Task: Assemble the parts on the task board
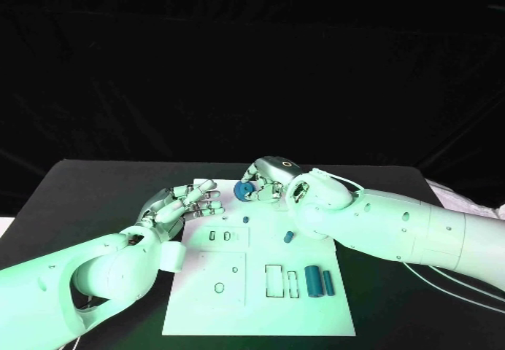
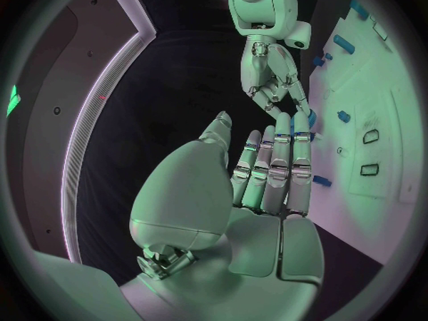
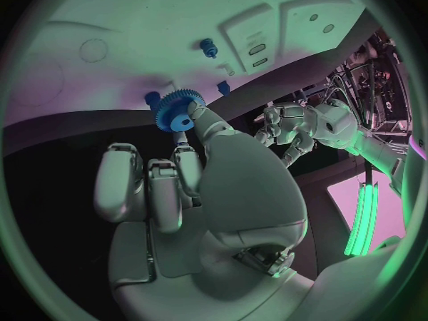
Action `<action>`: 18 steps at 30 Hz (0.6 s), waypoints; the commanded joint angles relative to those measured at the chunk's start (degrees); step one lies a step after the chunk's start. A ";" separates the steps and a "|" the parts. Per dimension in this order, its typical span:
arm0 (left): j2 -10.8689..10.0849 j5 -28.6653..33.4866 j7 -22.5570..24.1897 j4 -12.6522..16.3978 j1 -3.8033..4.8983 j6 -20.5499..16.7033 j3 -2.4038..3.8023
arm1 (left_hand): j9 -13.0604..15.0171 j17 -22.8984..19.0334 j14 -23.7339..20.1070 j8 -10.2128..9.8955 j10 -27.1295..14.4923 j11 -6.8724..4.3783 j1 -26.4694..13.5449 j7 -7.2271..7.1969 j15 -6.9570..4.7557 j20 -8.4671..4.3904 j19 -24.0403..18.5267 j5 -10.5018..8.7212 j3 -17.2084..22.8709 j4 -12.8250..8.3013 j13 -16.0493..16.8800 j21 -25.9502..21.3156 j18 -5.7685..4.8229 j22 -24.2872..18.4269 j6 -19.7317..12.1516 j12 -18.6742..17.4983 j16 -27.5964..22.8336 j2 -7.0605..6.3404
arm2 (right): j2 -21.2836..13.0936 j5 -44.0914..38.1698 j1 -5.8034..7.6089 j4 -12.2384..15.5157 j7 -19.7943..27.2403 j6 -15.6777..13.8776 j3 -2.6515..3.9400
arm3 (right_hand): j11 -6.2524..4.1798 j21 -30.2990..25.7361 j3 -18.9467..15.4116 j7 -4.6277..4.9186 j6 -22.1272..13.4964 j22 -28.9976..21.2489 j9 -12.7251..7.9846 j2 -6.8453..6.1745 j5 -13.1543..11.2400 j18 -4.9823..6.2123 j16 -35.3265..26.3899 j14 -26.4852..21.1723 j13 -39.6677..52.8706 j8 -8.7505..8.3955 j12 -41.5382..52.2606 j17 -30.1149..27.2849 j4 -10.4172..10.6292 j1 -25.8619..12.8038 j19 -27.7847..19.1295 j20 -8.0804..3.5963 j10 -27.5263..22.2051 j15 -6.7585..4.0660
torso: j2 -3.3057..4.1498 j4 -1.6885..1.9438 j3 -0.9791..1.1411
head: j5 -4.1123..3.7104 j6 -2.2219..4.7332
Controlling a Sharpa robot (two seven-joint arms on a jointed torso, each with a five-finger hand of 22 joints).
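Observation:
The white task board [image 1: 257,292] lies in the middle of the black table. My right hand [image 1: 271,181] hovers over the board's far edge and pinches a blue gear [image 1: 244,191]; the right wrist view shows the gear [image 3: 178,113] at its fingertips, just above the board [image 3: 107,21]. My left hand [image 1: 181,205] is at the board's far left corner with fingers straight and apart, holding nothing. Its fingers [image 2: 278,165] reach towards the right hand [image 2: 274,78]. A small blue peg [image 1: 288,236] stands on the board. Two long blue pieces [image 1: 320,281] lie near the right edge.
Empty slots and holes [image 1: 223,236] mark the board's left half, and rectangular recesses [image 1: 280,281] lie beside the long pieces. Small blue pegs [image 3: 207,47] stand in the board nearer than the gear. Cables [image 1: 452,281] run across the table at the right.

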 commanded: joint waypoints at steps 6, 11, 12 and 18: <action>0.25 -0.45 0.18 0.05 0.05 1.21 0.04 | -0.05 0.05 -0.44 -0.18 -0.24 0.32 -0.01 0.35 0.06 0.16 -0.11 -0.06 0.03 -0.25 -0.06 0.19 0.41 0.09 -0.29 -0.16 -0.20 0.57 | 2.63 -1.67 -1.08 -2.16 -2.43 2.50 -0.63 | -0.54 0.10 1.65 -1.60 4.09 -0.13 2.11 0.13 -0.65 -1.12 -0.15 4.67 -0.67 1.17 -0.73 8.46 1.35 -2.00 -0.10 -0.39 0.14 -0.37 | 0.06 -0.03 0.11 | 0.53 -0.28; 0.26 -0.48 0.17 0.02 0.05 1.20 0.04 | -0.05 0.05 -0.44 -0.18 -0.24 0.32 -0.01 0.35 0.06 0.16 -0.11 -0.06 0.03 -0.25 -0.06 0.19 0.41 0.09 -0.29 -0.16 -0.20 0.57 | 3.16 -1.62 -1.53 -2.87 -3.01 4.28 -0.81 | -0.51 0.05 1.71 -1.56 4.04 -0.21 2.11 0.06 -0.71 -1.11 -0.23 4.64 -0.77 1.10 -0.89 8.31 1.43 -2.23 -0.14 -0.37 0.07 -0.34 | 0.02 -0.15 0.11 | 0.71 -0.40; 0.24 -0.49 0.17 0.02 0.05 1.19 0.04 | -0.05 0.05 -0.44 -0.18 -0.24 0.32 -0.01 0.35 0.06 0.16 -0.11 -0.06 0.03 -0.25 -0.06 0.19 0.41 0.09 -0.29 -0.16 -0.20 0.57 | 3.20 -1.65 -1.59 -2.97 -3.25 4.41 -0.83 | -0.49 0.04 1.74 -1.53 3.99 -0.24 2.11 0.01 -0.72 -1.10 -0.24 4.63 -0.85 1.05 -1.01 8.28 1.45 -2.32 -0.15 -0.36 0.01 -0.33 | 0.02 -0.16 0.11 | 0.75 -0.43; 0.19 -0.50 0.16 0.02 0.05 1.19 0.04 | -0.05 0.05 -0.44 -0.18 -0.24 0.32 -0.01 0.35 0.06 0.16 -0.11 -0.06 0.03 -0.25 -0.06 0.19 0.41 0.09 -0.29 -0.16 -0.20 0.57 | 3.18 -2.98 -1.78 -3.32 -6.29 3.29 -0.91 | -0.29 -0.09 1.85 -1.27 3.45 -0.44 2.03 -0.67 -0.69 -1.07 -0.38 4.57 -1.69 0.57 -2.13 8.02 1.64 -3.15 -0.27 -0.25 -0.57 -0.18 | 0.05 -0.25 0.16 | 0.64 -0.39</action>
